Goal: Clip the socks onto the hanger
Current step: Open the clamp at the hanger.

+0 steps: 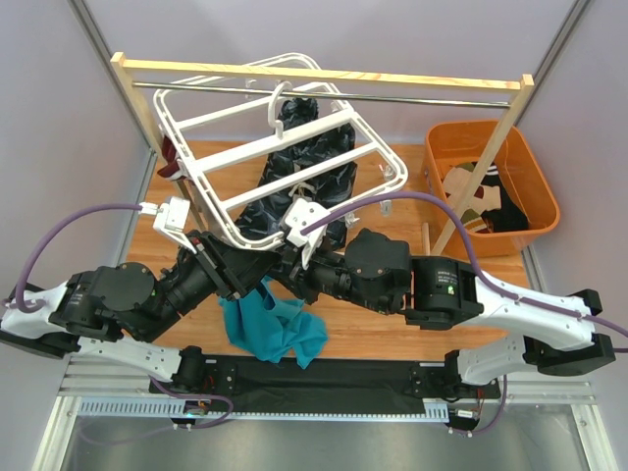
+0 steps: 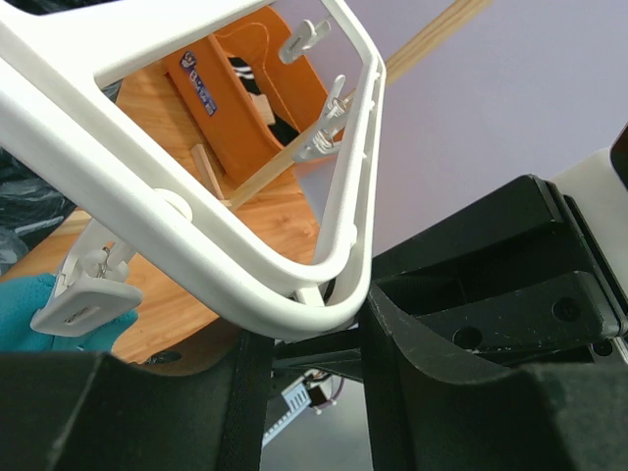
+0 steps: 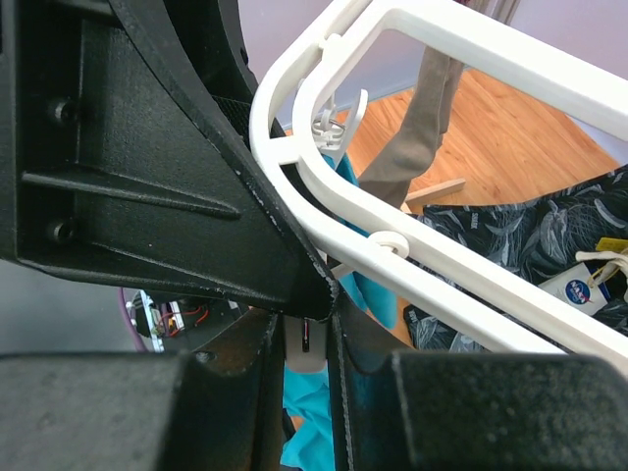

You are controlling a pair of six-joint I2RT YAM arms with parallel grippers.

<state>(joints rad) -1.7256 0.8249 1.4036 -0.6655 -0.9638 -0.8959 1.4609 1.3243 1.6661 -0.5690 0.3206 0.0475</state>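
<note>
Overhead, both arms reach inward and meet at the near corner of the hanger (image 1: pixel 294 178), which is hooked on the rail (image 1: pixel 392 98); a teal cloth (image 1: pixel 275 329) is bunched below. The left wrist alone shows the left gripper (image 2: pixel 299 363) half-wide around that corner; can't tell if it grips. The right wrist alone shows the right gripper (image 3: pixel 306 358) narrow, pinching a clip (image 3: pixel 306 343), and a grey sock (image 3: pixel 417 147) dangling beyond.

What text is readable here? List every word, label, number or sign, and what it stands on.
"NASA", seemingly: round blue badge on the white tag lying on the dark cloth.
Blue sticker on the orange bin: too blurred to read.
Green mark on the right arm: too small to read.
Nothing else is legible.
</note>
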